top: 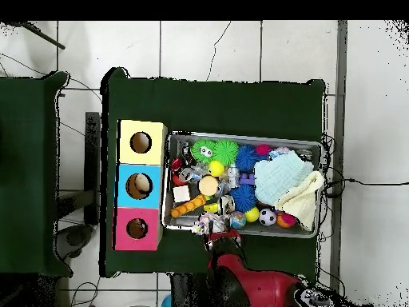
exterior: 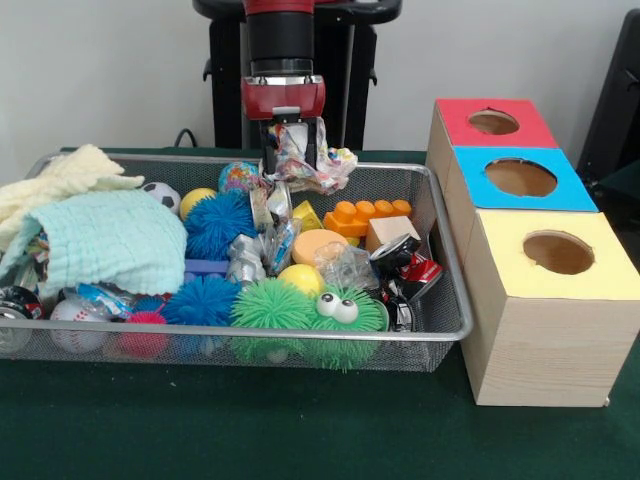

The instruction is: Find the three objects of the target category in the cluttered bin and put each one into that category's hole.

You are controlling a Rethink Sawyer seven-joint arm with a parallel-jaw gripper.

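- Nearest you in the front view, the green googly-eyed fuzzy ball [exterior: 340,308] is sitting against the front wall of the wire mesh bin [exterior: 250,345], with blue spiky balls [exterior: 218,222], a yellow ball [exterior: 300,279] and a mint washcloth [exterior: 110,240] crowding the middle and left of the frame.
- Further back, an orange building brick [exterior: 366,214] and a wooden cube [exterior: 390,232] are lying toward the bin's right side.
- At the right of the frame, the three wooden boxes are lining up: the yellow-topped hole [exterior: 558,252] nearest, the blue-topped hole [exterior: 520,177] behind it, the red-topped hole [exterior: 493,122] farthest.
- At the back, top centre, the gripper [exterior: 296,140] is open around a crinkled candy wrapper [exterior: 305,160], which is hanging above the bin's rear rim [exterior: 390,168].
- The wrapper is dangling directly under the jaws and trailing toward frame right.
- You are looking at a slow move; I judge the red-topped hole is the closest of the three, roughly level with the gripper in depth. Which hole suits wrappers, you cannot tell from here.
- In the overhead view, the gripper [top: 212,227] is hovering at the bin's lower edge, right of the red box [top: 136,229].
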